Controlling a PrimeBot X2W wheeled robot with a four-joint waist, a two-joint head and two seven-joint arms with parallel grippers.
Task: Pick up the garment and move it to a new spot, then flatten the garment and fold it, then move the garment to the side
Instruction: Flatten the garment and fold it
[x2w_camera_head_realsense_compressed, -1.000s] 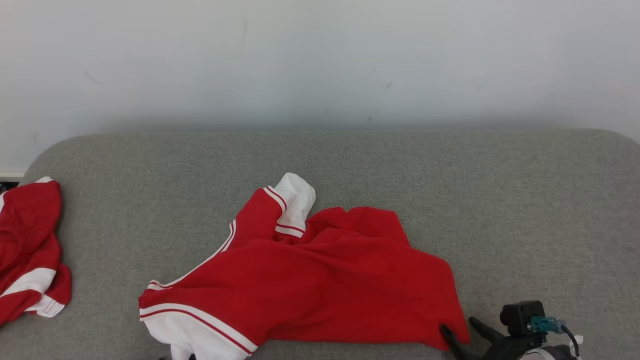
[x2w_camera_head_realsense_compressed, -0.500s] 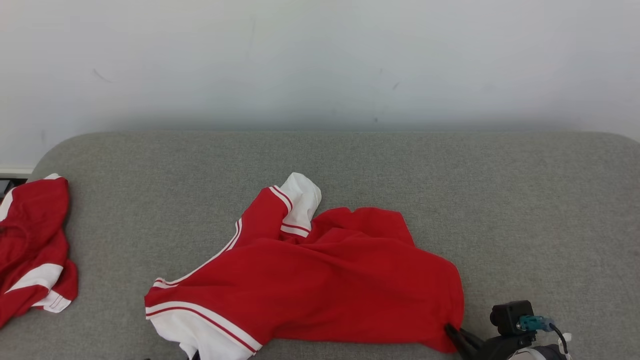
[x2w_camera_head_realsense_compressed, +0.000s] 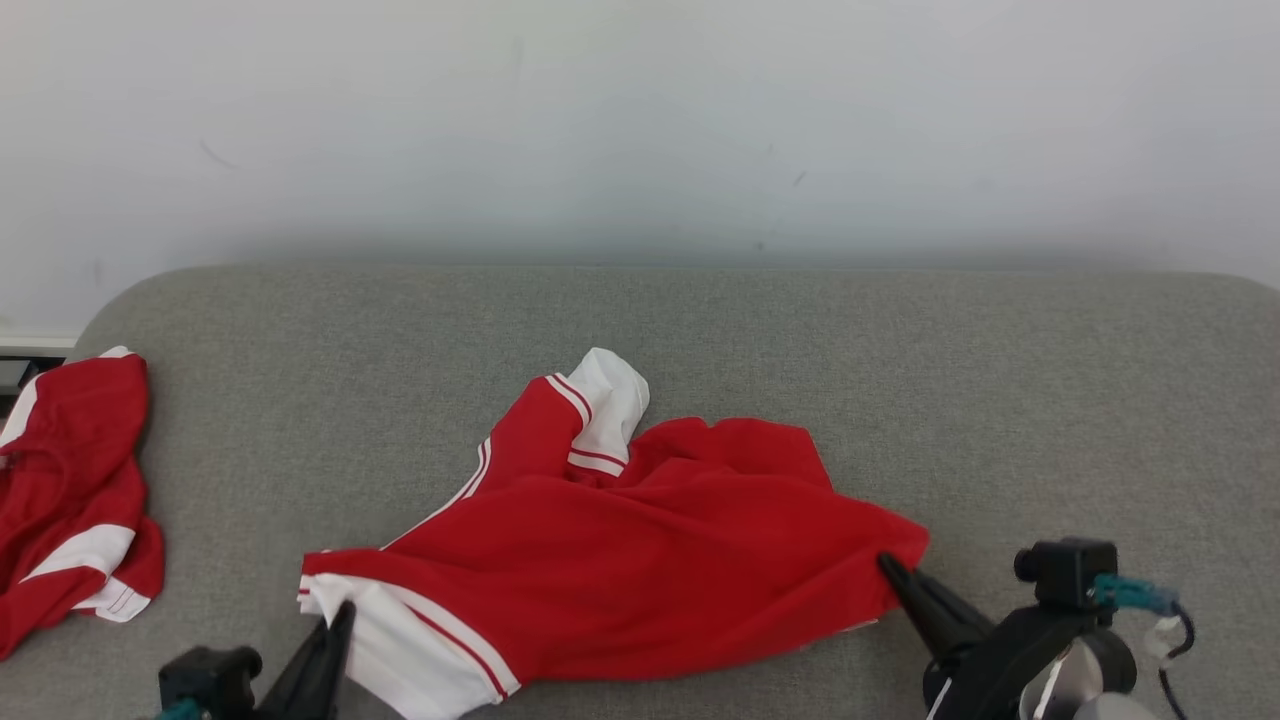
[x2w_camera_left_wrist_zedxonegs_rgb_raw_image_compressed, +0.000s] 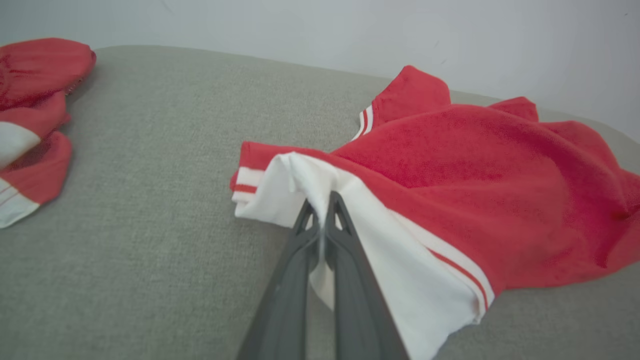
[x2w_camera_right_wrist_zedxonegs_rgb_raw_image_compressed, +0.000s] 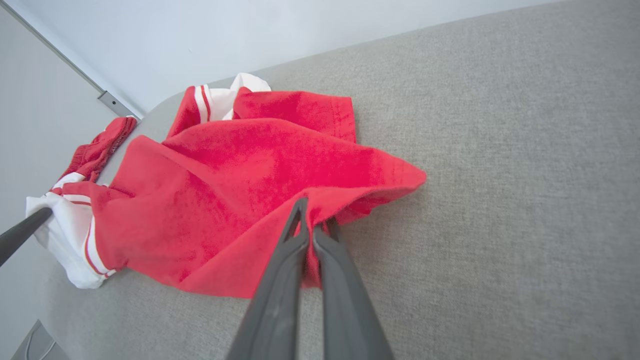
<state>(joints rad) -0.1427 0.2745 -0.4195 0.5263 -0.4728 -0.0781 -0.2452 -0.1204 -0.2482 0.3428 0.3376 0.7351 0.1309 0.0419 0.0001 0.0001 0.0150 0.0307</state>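
Note:
The garment is red with white bands and thin stripes, and lies crumpled in the middle of the grey cushion. My left gripper is shut on the white hem at the near-left corner; in the left wrist view the fingers pinch white cloth of the garment. My right gripper is shut on the red edge at the near-right corner, lifted slightly off the cushion; in the right wrist view the fingertips clamp a red fold of the garment.
A second red and white garment lies bunched at the cushion's left edge, also seen in the left wrist view. A pale wall runs behind the cushion. Bare grey cushion stretches to the right of the garment.
Both grippers have shut on the garment's near corners and risen, pulling those corners up and away from the near edge. The left gripper has come into the head view. The camera shifted slightly.

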